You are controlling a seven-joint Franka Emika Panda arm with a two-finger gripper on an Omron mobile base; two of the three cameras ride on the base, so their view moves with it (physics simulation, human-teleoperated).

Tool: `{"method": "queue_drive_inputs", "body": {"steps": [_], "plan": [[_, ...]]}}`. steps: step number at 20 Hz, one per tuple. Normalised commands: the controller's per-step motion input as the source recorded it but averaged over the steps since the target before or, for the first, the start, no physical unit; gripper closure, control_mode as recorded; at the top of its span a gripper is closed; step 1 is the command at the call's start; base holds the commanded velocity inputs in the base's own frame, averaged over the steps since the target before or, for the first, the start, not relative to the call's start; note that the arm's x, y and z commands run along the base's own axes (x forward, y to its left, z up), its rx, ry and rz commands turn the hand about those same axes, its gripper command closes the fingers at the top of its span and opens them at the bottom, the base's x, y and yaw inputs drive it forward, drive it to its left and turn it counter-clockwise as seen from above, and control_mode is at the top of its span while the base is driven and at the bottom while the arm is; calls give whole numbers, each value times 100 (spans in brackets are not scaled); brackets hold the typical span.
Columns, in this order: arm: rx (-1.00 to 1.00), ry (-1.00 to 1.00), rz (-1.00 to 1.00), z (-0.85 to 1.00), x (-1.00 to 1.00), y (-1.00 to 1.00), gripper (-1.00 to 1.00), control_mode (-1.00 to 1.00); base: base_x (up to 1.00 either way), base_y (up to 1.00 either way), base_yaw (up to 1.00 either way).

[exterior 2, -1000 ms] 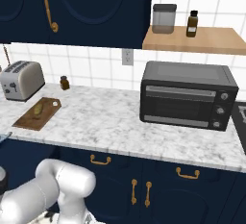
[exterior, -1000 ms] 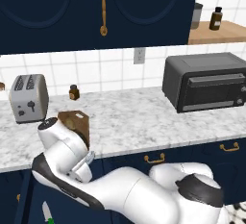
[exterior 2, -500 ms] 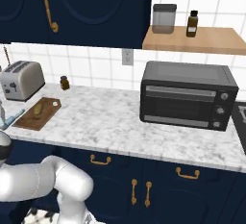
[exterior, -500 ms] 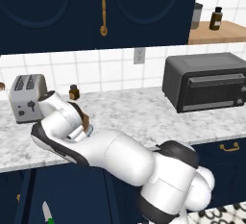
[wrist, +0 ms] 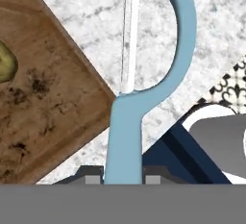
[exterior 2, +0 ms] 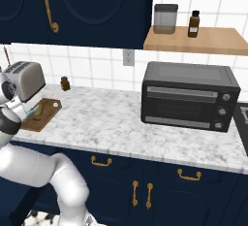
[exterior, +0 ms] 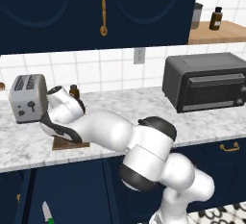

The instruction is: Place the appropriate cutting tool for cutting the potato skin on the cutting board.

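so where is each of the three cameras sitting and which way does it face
Left base view: behind the arm, left side, facing the counter; the arm reaches across to the cutting board by the toaster.
Right base view: behind, right side; same counter, the arm at lower left, toaster oven on the right.
Hand view: on the hand, looking down along the claw holding the peeler.
All share the board; right base and hand views share the potato.

Two base views behind the arm, both facing the counter (exterior 2: 121, 118), close hand view looking down at the cutting board (wrist: 43, 103)
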Motion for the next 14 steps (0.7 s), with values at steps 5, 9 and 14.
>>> {"method": "queue_drive_inputs", "body": {"steps": [5, 9, 14], "plan": [[4, 18, 10, -48, 92, 21, 100, -100, 0, 0, 0], [2, 19, 7, -39, 74, 25, 100, -100, 0, 0, 0], [0, 15, 5, -49, 46, 33, 100, -100, 0, 0, 0]]}}
